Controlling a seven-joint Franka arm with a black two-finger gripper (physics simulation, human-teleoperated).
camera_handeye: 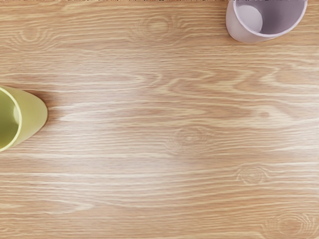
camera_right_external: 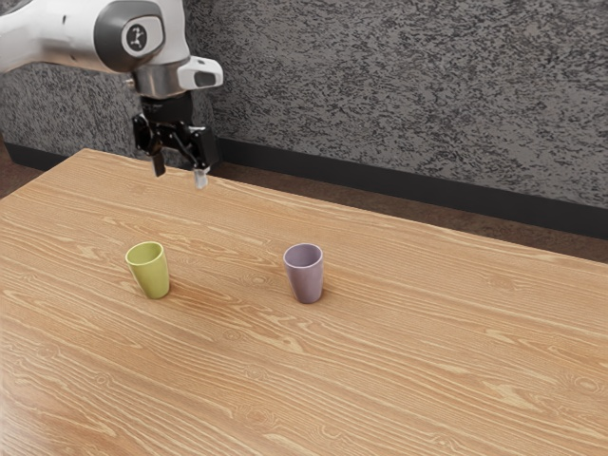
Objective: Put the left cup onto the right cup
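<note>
Gripper (camera_right_external: 180, 174): black, two-finger, held in the air above the far side of the table (camera_right_external: 427, 361), fingers apart, nothing between them. Green cup (camera_right_external: 149, 269) (camera_handeye: 20, 119): upright on the wood, toward the exterior view's left, below and well apart from the gripper. Purple cup (camera_right_external: 304, 273) (camera_handeye: 264, 20): upright, at the exterior view's middle, apart from the green cup

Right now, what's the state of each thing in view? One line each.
green cup: upright on the table, mouth up, not gripped.
purple cup: upright, mouth up, nothing on it, apart from the green cup.
gripper: jaws open, empty, raised over the table's far side.
</note>
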